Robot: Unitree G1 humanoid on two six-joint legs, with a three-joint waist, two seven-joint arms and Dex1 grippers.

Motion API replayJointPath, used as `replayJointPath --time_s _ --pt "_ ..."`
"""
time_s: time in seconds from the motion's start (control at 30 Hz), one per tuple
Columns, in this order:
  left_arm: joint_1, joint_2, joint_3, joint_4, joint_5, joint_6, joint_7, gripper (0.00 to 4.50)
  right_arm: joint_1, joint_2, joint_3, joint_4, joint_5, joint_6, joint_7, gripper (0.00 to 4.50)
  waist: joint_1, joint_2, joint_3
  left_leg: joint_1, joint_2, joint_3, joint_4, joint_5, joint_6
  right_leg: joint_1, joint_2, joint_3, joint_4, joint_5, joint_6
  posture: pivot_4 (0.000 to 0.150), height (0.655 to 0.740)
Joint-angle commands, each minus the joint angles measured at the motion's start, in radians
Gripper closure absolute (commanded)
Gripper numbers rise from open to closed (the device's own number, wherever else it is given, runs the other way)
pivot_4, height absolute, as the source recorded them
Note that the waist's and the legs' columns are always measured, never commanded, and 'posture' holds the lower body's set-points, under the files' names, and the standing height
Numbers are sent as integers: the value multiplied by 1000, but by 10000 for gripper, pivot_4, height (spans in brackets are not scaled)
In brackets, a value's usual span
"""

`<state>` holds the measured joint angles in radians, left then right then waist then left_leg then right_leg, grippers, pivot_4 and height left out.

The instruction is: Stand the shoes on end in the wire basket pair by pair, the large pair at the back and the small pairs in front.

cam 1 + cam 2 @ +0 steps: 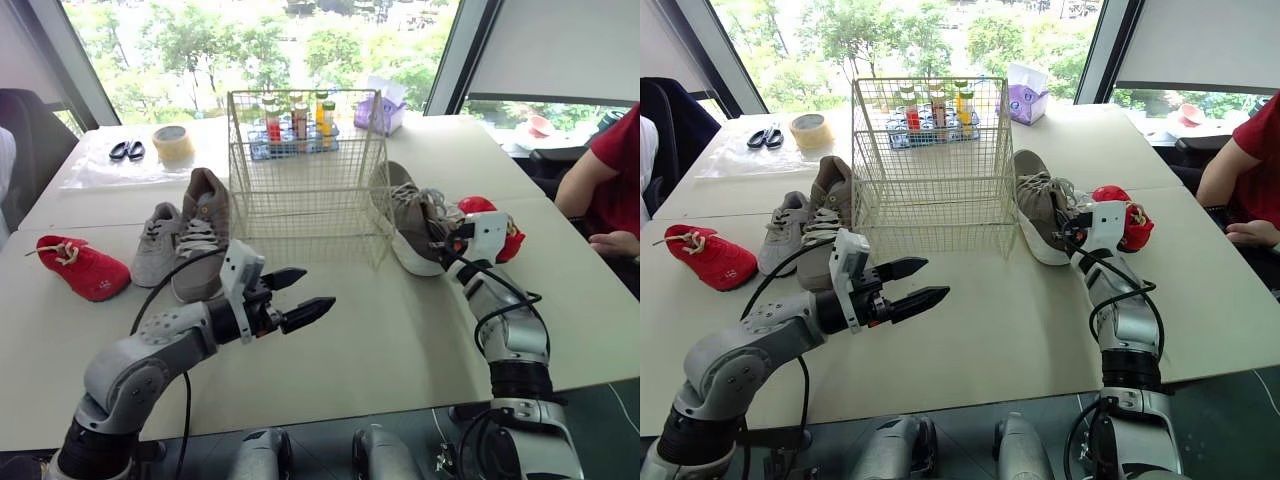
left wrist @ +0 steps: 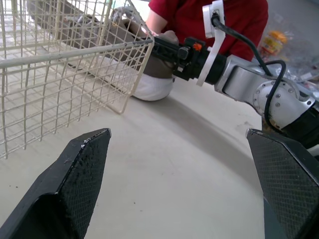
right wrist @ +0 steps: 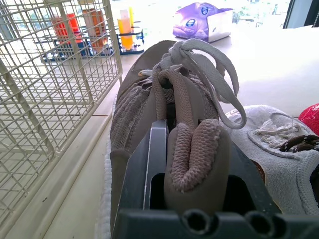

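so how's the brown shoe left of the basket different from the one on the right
The left brown shoe lies free beside a small grey shoe; the right brown shoe has the right gripper clamped on its near end. One is on the wire basket's left, the other on its right. Both are laced, sole-down, outside the basket.

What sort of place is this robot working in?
Likely an office or lab meeting room, not a home: pale tables pushed together beside big windows onto trees, with a tape roll, scissors and a tissue box lying about.
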<state>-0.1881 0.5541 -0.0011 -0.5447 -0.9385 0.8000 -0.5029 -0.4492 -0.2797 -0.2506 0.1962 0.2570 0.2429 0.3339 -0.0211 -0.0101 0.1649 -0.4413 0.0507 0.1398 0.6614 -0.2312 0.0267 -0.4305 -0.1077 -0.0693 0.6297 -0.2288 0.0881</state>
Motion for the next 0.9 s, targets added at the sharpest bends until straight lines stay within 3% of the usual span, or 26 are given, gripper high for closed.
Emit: replayJointPath --time_s 0.03,0.13,0.27,0.37,0.5,0.6,0.73,0.9 --pt "-25 75 96 -14 -112 55 -68 0 -83 -11 -18 -131 32 -7 -33 38568 1 2 1 -1 0 0 0 0 0 -1 0 0 0 0 0 1500 7351" --pt "-66 150 176 43 -205 103 -120 0 -176 -59 -36 -195 45 8 -43 38568 1 9 7 -4 0 1 0 1 -1 -4 0 0 1 0 0 1500 7351" --pt "-246 239 301 220 -424 189 -165 0 -339 -222 -60 -214 27 -18 1 38568 13 14 16 -9 -1 0 1 4 -6 -8 0 0 2 0 1 1500 7351" --pt "-385 242 352 370 -447 180 -142 0 -436 -321 -57 -199 32 -42 65 38568 12 13 16 -9 -2 -1 1 4 -6 -8 0 -1 1 1 6 1500 7351" --pt "-575 253 395 583 -401 145 -139 0 -541 -458 -21 -174 41 -98 238 38568 5 11 17 -6 -2 0 0 4 -5 -4 0 -1 0 0 9 1500 7351" --pt "-840 281 376 868 -288 71 -213 0 -667 -565 14 -178 132 -86 469 38568 3 11 20 -6 -2 1 0 4 -5 -5 1 -1 0 0 9 1500 7351" --pt "-1071 263 360 1114 -211 64 -324 0 -722 -570 97 -246 184 -33 602 38568 0 10 21 -5 -1 3 -1 4 -6 -5 2 -1 0 0 9 1500 7351" --pt "-1169 237 289 1224 -54 29 -453 0 -743 -547 137 -262 184 -52 655 38568 6 9 21 -4 -1 5 0 4 -6 -4 2 -2 1 0 10 1500 7351"
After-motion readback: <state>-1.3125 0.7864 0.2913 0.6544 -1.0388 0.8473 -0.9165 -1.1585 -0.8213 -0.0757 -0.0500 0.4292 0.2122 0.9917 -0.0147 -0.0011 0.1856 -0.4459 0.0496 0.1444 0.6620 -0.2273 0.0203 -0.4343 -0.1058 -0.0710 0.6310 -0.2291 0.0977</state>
